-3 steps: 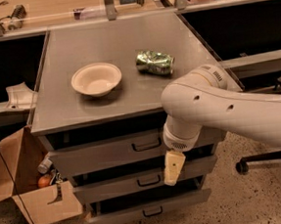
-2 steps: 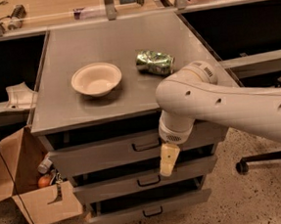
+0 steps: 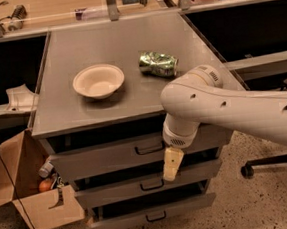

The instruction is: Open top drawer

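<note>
Camera view: grey tabletop [image 3: 102, 45] holds bowl [image 3: 98, 81] and can [image 3: 158, 64]; claw [image 3: 171, 165], grip unclear, hangs before top drawer [image 3: 100, 159].

End effector [image 3: 171, 165] shifted left, now just below-right of top drawer [image 3: 102, 160] handle [image 3: 149, 148].
</note>
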{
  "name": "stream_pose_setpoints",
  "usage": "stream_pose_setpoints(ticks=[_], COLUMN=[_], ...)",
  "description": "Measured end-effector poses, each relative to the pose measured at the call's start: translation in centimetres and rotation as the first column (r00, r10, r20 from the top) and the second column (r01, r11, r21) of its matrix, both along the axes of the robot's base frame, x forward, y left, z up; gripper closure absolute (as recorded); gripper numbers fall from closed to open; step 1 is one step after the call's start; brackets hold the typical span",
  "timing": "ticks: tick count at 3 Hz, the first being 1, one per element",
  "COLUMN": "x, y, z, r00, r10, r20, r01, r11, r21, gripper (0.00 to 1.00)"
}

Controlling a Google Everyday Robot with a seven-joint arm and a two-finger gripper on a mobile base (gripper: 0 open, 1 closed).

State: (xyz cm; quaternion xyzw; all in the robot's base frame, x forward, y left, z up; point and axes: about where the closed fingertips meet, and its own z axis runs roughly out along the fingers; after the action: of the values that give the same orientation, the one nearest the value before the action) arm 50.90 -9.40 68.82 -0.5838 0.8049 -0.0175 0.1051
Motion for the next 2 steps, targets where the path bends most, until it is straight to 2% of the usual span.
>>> stream_pose_setpoints(ticks=[2], x=[0.54], y=[1.13], z=[-1.88], r00=[0.9997], r10=[0.021], r20=[-0.014], r01=[-0.021], r11=[1.000], r21=[0.012], gripper=[0.00])
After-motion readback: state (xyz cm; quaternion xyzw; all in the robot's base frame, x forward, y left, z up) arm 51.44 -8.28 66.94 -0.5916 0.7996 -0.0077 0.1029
